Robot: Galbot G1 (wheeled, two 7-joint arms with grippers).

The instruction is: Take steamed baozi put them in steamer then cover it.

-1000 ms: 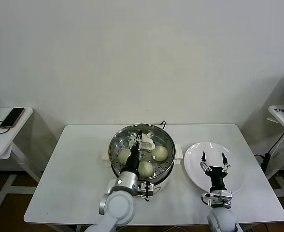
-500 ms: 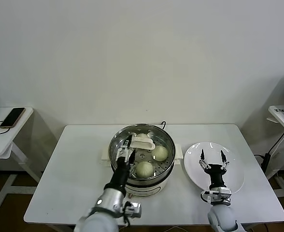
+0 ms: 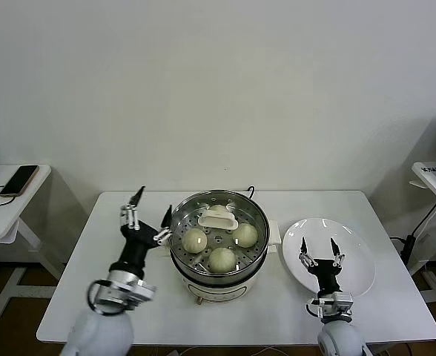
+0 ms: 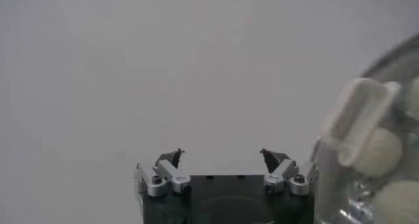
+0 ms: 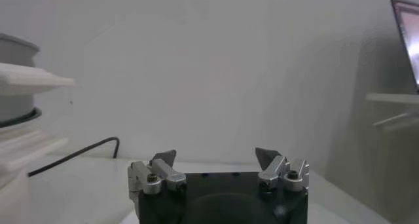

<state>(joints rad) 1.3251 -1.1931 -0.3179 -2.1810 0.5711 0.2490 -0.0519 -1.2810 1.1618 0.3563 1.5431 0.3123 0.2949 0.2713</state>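
Table [image 3: 114, 297], white, holds steamer [image 3: 218, 256] and plate [image 3: 355, 248] before bare wall [image 3: 218, 89].

Head view high, looking down; wrist views low, both catching steamer [image 3: 218, 233].

Clear glass lid on steamer [image 3: 218, 236], white handle on top; four baozi [image 3: 222, 259] crowding the tray. Bare table [image 3: 92, 297] left of the pot, left gripper [image 3: 150, 209] standing just beside the rim, jaws wide. Right of pot: white plate [image 3: 355, 252], right gripper [image 3: 318, 251] above it, jaws spread. Black cable [image 3: 250, 190] behind the pot.
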